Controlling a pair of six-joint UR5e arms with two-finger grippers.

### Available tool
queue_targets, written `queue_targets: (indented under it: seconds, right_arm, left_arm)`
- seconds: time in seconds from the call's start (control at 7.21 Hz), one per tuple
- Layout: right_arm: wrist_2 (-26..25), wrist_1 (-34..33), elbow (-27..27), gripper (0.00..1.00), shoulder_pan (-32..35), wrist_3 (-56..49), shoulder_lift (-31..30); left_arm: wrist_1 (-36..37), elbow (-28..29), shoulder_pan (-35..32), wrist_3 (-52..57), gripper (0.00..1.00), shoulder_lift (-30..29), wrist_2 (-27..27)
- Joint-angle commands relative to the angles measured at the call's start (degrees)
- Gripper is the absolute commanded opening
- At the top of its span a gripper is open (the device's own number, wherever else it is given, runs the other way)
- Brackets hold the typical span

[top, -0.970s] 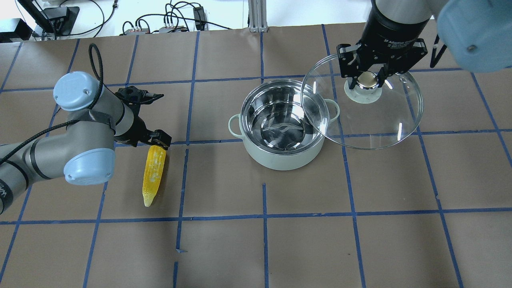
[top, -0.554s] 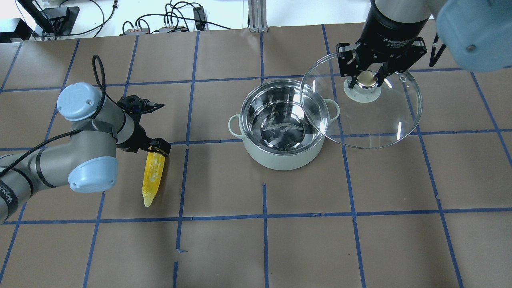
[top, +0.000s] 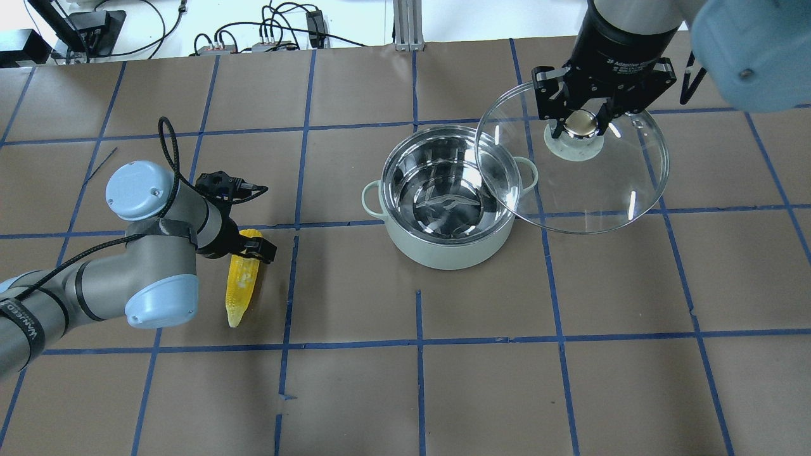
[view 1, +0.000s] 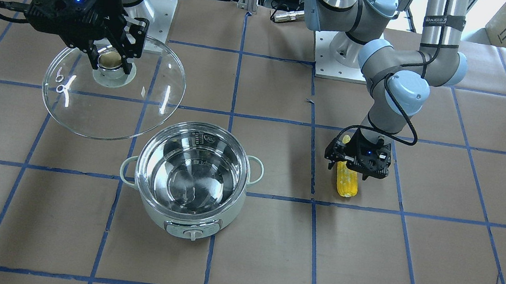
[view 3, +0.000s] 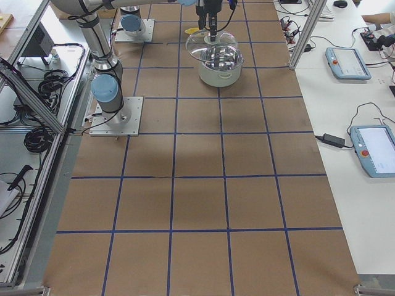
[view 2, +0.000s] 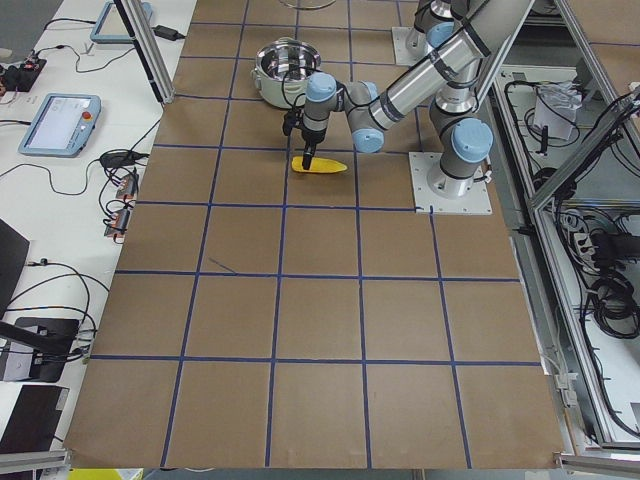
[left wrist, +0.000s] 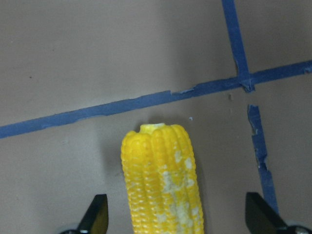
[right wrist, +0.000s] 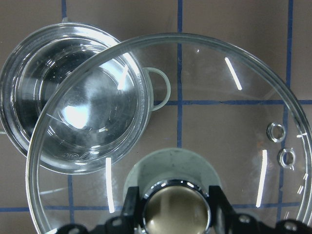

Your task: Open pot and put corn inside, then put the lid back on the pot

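The pale mint pot (top: 443,253) stands uncovered at mid-table, its steel interior empty; it also shows in the front view (view 1: 186,216) and the right wrist view (right wrist: 29,73). My right gripper (top: 583,125) (view 1: 111,61) (right wrist: 175,209) is shut on the gold knob of the glass lid (top: 589,183) (view 1: 103,104) (right wrist: 219,112), held in the air beside the pot and overlapping its right rim. The yellow corn (top: 239,288) (view 1: 346,185) (left wrist: 163,185) lies on the table left of the pot. My left gripper (top: 246,246) (view 1: 348,170) (left wrist: 178,217) is open, its fingers on either side of the corn's thick end.
Blue tape lines grid the brown table. Cables and small electronics (top: 272,31) lie along the far edge. The arm base plates (view 1: 341,51) sit on the robot's side. Tablets (view 2: 60,120) rest on the side bench.
My left gripper has moved down along the corn, from just beyond its thick end to astride it. The right gripper and lid have barely shifted.
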Motion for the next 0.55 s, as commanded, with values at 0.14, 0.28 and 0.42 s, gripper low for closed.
queue_targets:
  seconds: [0.14, 0.28, 0.42]
  right_arm:
    - [0.0, 0.0, -0.1, 0.44, 0.0, 0.0, 0.1]
    - [0.0, 0.0, 0.0, 0.44, 0.1, -0.1, 0.0]
    - [0.0, 0.0, -0.1, 0.44, 0.1, 0.0, 0.1]
  left_arm:
    - [6.5, -3.4, 0.1, -0.2, 0.93, -0.3, -0.3]
    - [7.2, -3.4, 0.1, -0.4, 0.55, -0.5, -0.3]
    - [7.2, -3.4, 0.2, -0.5, 0.29, -0.4, -0.2]
